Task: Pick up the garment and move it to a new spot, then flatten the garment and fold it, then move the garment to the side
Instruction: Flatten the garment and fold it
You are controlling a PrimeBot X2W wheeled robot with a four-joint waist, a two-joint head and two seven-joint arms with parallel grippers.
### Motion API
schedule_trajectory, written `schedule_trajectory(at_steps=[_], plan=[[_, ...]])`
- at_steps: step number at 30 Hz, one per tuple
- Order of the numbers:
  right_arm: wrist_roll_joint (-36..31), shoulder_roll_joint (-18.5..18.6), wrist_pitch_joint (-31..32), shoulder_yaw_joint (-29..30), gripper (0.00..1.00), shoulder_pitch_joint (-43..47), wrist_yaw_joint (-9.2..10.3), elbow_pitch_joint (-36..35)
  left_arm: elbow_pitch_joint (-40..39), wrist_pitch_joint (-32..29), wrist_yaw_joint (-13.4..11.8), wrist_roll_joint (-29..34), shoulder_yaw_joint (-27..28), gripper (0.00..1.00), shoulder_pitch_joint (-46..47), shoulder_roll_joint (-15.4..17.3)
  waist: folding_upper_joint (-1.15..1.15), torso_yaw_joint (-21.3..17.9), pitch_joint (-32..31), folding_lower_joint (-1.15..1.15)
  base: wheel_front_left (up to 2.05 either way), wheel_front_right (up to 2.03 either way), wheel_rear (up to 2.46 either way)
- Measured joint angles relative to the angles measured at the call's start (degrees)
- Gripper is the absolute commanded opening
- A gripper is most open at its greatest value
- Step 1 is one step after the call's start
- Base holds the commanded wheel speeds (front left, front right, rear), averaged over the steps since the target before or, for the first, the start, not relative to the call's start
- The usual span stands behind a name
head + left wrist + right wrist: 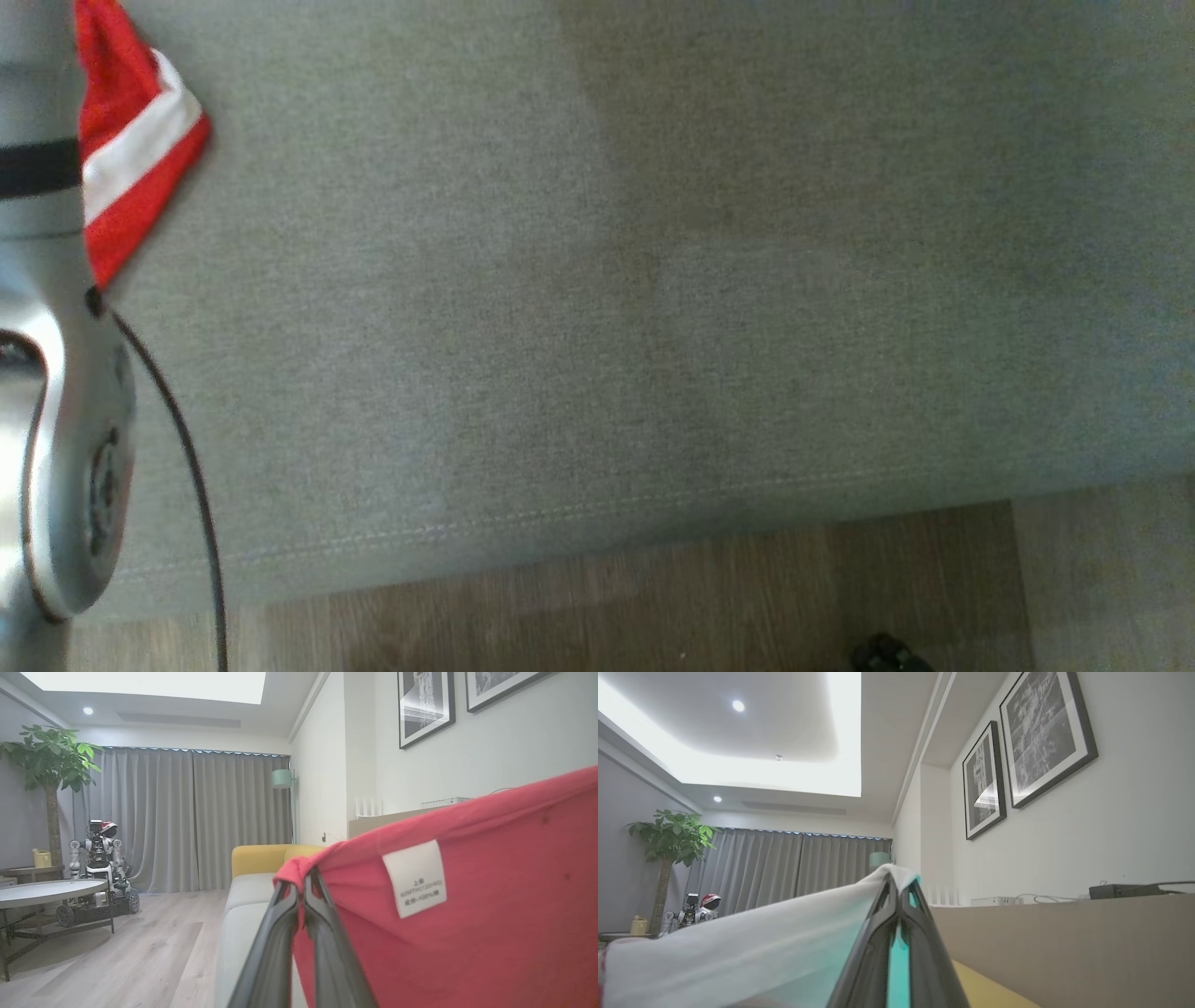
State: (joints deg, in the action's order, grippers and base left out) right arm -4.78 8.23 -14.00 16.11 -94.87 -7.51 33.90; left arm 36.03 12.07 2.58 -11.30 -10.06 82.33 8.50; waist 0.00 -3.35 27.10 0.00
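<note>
The left pincer (301, 882) is clamped on a red edge of the garment (490, 933). To its right, the right pincer (899, 884) is closed on a white and teal edge, so the cloth hangs between them over the grey sofa (607, 327), a red and white corner showing far left. The carry to a new spot appears in hand; next it likely needs lowering onto the seat, held taut to land flat.

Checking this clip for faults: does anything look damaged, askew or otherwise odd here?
Nothing looks damaged or spilled. The garment is pinched by the shut left tool and right tool above the sofa. Its white label is exposed, so it may be inside out.
</note>
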Motion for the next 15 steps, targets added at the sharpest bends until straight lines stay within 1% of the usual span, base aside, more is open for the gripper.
schedule_trajectory(at_steps=[4,6,8,10,13,15], plan=[[-0.78,-1.52,-0.89,0.15,0.0,0.41,0.0,1.79,4.92,2.23,0.08,0.21,-0.16,0.0,1.77,-1.27,0.0,-0.19,2.43,0.0,0.0,0.0,0.0],[-0.13,-2.03,-0.98,-0.03,0.0,2.26,0.01,1.98,6.8,2.35,0.81,0.73,-0.7,0.0,1.59,-1.31,0.0,-0.18,2.92,0.0,0.0,0.0,0.0],[2.46,-2.61,-0.98,0.01,0.0,6.73,0.01,2.91,6.55,2.65,1.08,1.75,-1.35,0.0,0.13,-1.41,0.0,-0.04,3.0,0.0,0.0,0.0,0.0],[4.87,-3.01,-0.97,-0.4,0.0,13.49,0.01,5.45,5.12,2.65,1.55,1.81,-1.8,0.0,-3.2,-1.48,0.0,0.08,2.54,0.0,0.0,0.0,0.0],[9.25,-3.44,-0.88,-1.9,0.0,23.68,0.01,10.98,3.33,2.65,2.52,2.86,-2.82,0.0,-10.82,-1.65,0.0,0.2,1.13,0.0,0.0,0.0,0.0],[12.48,-3.6,-0.87,-3.35,0.0,28.78,0.01,14.68,2.23,2.65,2.54,3.53,-3.72,0.0,-16.87,-1.66,0.0,0.28,-0.14,0.0,0.0,0.0,0.0]])
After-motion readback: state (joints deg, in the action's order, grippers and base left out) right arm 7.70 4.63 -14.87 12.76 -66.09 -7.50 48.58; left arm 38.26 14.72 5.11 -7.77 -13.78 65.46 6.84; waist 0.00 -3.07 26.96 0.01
